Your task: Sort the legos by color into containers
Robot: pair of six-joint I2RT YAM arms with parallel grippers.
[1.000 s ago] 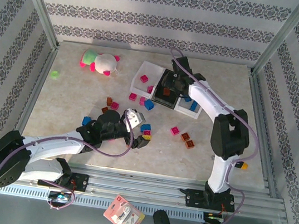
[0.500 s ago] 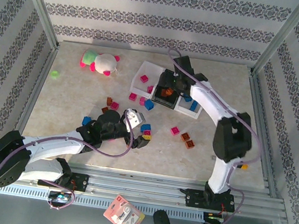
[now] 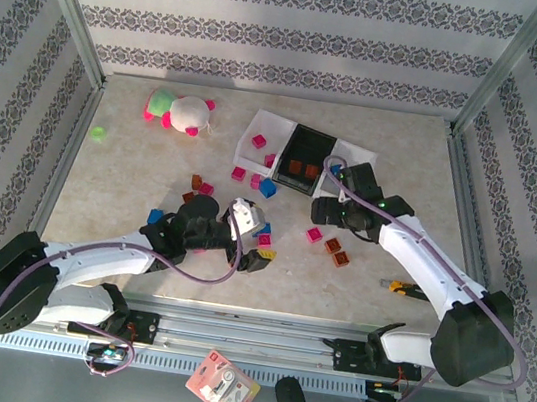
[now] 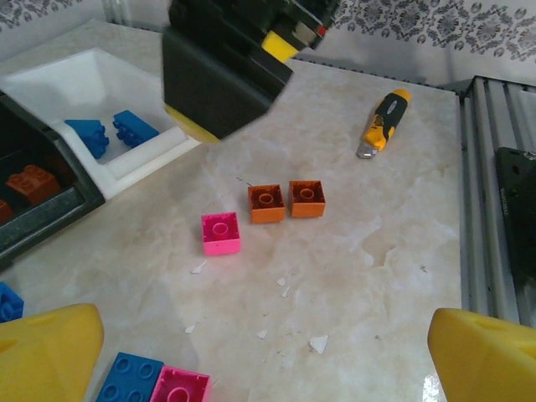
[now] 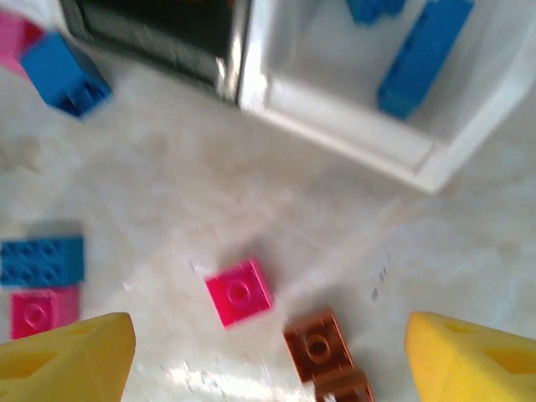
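Observation:
Loose legos lie on the table: a pink brick [image 3: 314,234], two orange-brown bricks [image 3: 333,244] beside it, and a blue brick [image 3: 267,188]. Three containers stand in a row: a white tray [image 3: 272,121] holding two pink bricks, a black tray [image 3: 310,140] holding orange-brown bricks, and a white tray [image 5: 335,126] holding blue bricks. My right gripper [image 3: 324,220] hovers open and empty, with the pink brick [image 5: 239,291] and a brown one [image 5: 318,345] below it. My left gripper [image 4: 268,368] is wide open and raised, a blue and a pink brick [image 4: 180,387] by its left finger.
A pink-white plush toy [image 3: 181,111] and a small green piece [image 3: 99,133] lie at the back left. More bricks [image 3: 195,188] are scattered left of centre. A yellow utility knife [image 3: 405,288] lies on the right. Metal frame posts bound the table.
My right arm has drawn back from over the black tray toward the near side, and its jaws have opened. The left arm has barely moved.

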